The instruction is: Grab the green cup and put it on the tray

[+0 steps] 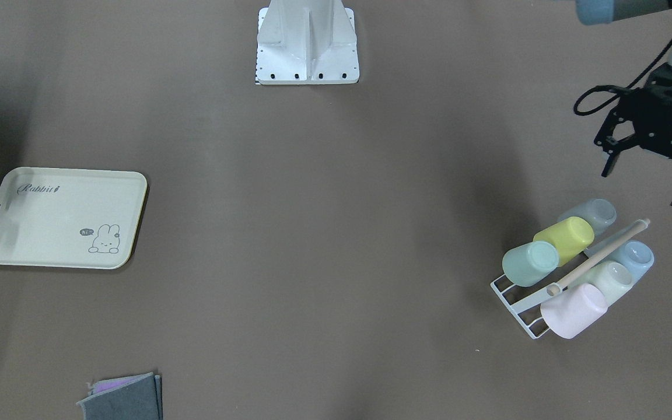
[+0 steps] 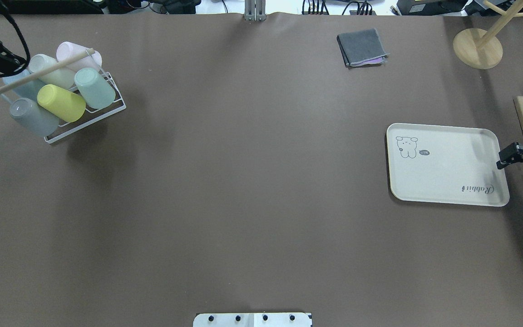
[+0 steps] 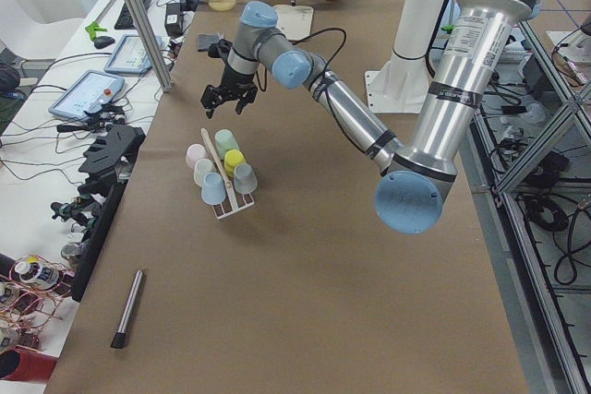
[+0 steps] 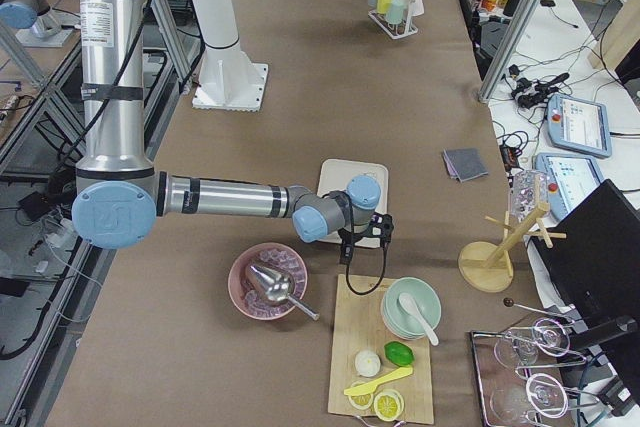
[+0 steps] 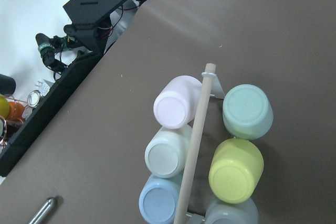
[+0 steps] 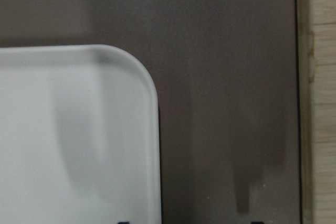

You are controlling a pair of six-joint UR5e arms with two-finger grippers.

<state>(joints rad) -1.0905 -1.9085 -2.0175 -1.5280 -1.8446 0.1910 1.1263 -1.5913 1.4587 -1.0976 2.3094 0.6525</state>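
Step in hand: the reach for the green cup (image 1: 529, 263), not yet touched. It sits tilted, base up, in the end slot of the white wire rack (image 1: 525, 301), at the table's (image 2: 261, 181) 10 o'clock corner in the overhead view. In the front view the yellow-green cup (image 1: 566, 238) touches it at its 2 o'clock. The wooden dowel (image 1: 598, 255) runs just beside it at 4 o'clock.

The left gripper (image 1: 644, 185) hovers apart from the rack, at its 1 o'clock, fingers (image 1: 610, 163) spread wide, holding nothing. The right gripper (image 2: 510, 154) sits at the 3 o'clock edge of the tray (image 2: 447, 181). Its fingers are spread wide; can't tell whether they're moving.

To do it well, probably:
- Put one finger on the cup's free outer side and the other in the narrow gap by the dowel, not on the yellow-green side.
- Grip near the upturned base, where the taper leaves room.
- Close firmly, since smooth plastic may slip.
- Pull out along the cup's tilt so the neighbours stay put.

The tray is well apart, at the table's 3 o'clock, so the carry looks long.
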